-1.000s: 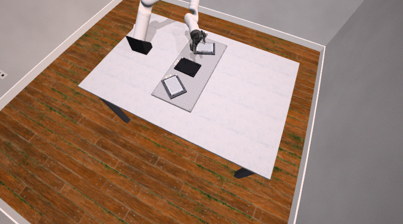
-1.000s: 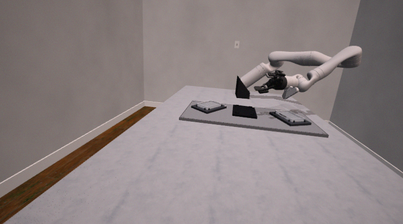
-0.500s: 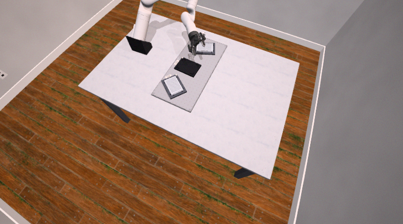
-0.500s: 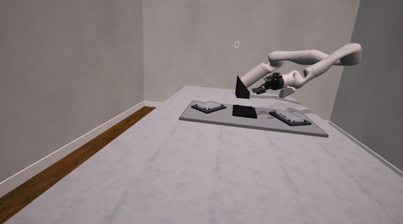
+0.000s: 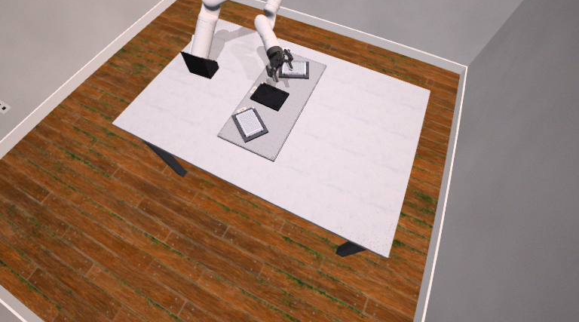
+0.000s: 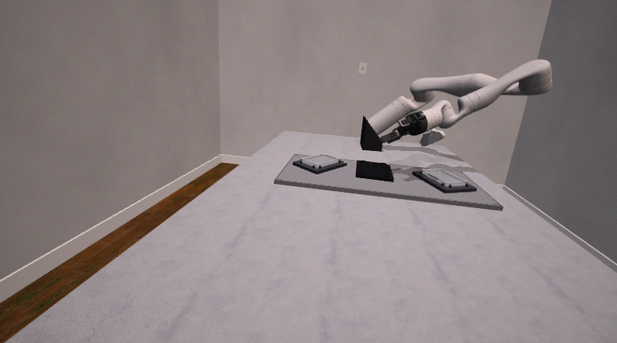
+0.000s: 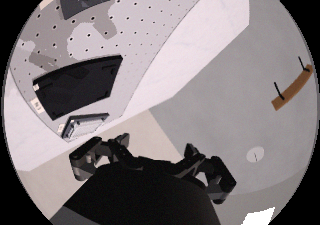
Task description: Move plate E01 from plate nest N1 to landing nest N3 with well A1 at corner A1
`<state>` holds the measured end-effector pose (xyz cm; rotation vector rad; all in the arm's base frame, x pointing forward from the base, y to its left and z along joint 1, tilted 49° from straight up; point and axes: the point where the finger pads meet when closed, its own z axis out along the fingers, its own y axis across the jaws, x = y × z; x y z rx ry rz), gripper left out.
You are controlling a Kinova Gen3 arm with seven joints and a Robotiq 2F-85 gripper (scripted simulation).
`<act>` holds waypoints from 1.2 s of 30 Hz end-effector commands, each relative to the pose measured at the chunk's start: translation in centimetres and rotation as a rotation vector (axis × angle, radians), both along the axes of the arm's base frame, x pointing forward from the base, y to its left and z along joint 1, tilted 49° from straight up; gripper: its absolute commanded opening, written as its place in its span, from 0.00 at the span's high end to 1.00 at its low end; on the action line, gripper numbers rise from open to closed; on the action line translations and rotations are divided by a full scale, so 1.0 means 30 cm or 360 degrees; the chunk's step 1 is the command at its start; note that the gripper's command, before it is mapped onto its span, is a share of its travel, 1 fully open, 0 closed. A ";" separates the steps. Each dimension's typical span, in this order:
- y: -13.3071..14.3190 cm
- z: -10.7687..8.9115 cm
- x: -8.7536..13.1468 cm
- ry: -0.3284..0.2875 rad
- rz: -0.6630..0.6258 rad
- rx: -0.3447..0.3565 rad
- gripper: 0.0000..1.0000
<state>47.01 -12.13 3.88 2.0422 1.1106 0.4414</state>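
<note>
Two white well plates sit in dark nests on a grey perforated baseplate (image 5: 273, 141) (image 6: 318, 181) (image 7: 143, 28). One plate (image 5: 294, 68) (image 6: 443, 178) is at the end nearest the arm. The other plate (image 5: 249, 123) (image 6: 320, 161) (image 7: 84, 124) is at the opposite end. Between them lies an empty black nest (image 5: 269, 96) (image 6: 373, 170) (image 7: 76, 87). The labels are too small to read, so I cannot tell which plate is E01. My gripper (image 5: 279, 67) (image 6: 392, 136) (image 7: 157, 145) is open and empty. It hangs tilted in the air beside the plate nearest the arm, clear of it.
The baseplate lies on a white marble table (image 5: 350, 139) (image 6: 296, 266). The arm's dark wedge base (image 5: 199, 65) (image 6: 369, 136) stands at the middle of the table's short edge. Small white tags (image 5: 252, 87) sit beside the nests. A wooden floor surrounds the table.
</note>
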 end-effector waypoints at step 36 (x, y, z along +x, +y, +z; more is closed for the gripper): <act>-0.080 -0.151 -0.079 0.0089 0.0450 0.0175 0.00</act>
